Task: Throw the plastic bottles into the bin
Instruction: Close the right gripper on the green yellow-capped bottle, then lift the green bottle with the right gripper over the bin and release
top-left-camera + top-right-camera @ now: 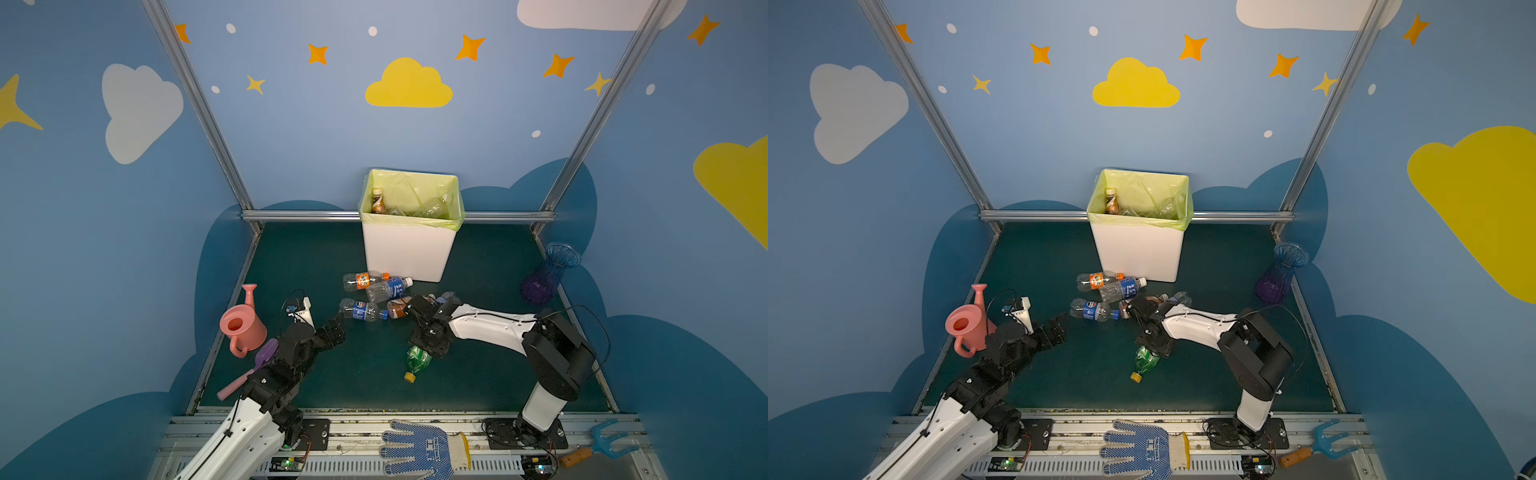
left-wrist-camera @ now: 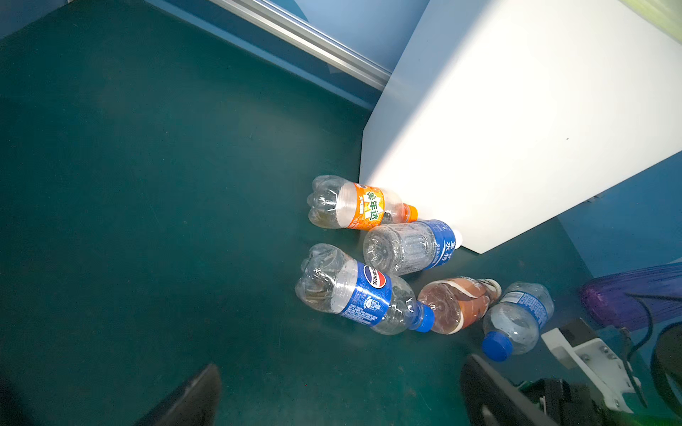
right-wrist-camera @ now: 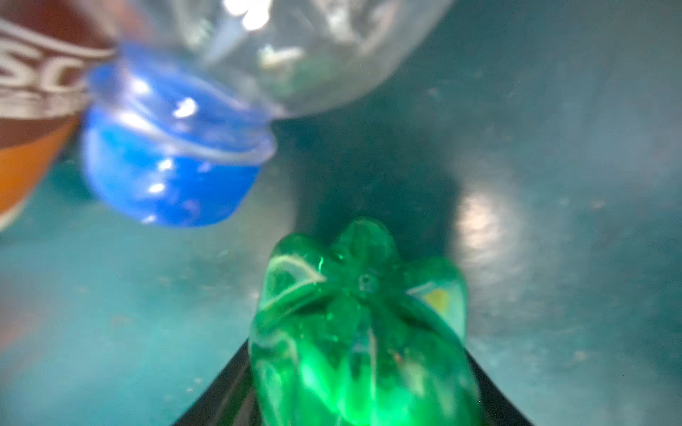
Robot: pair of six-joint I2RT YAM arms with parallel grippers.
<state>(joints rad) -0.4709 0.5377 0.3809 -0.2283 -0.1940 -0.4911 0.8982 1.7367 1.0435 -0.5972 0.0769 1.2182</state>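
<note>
A green bottle (image 1: 417, 360) (image 1: 1145, 360) with a yellow cap lies on the green mat. My right gripper (image 1: 422, 348) (image 3: 360, 387) reaches down over it, and its dark fingers press both sides of the bottle's base (image 3: 361, 324). Several bottles lie in front of the white bin (image 1: 409, 253) (image 2: 516, 129): orange-label (image 1: 363, 281) (image 2: 360, 204), blue-label (image 1: 388, 289), Pepsi (image 1: 362, 311) (image 2: 354, 291), brown (image 1: 398, 308) (image 2: 457, 306). My left gripper (image 1: 336, 328) (image 2: 341, 394) stands open just short of the Pepsi bottle, holding nothing. More bottles (image 1: 377, 201) sit inside the bin.
A pink watering can (image 1: 241, 324) and a purple scoop (image 1: 266, 353) stand left of the left arm. A blue-purple vase (image 1: 548, 274) is at the right wall. A blue dotted glove (image 1: 419, 451) and a small rake (image 1: 602, 444) lie on the front rail.
</note>
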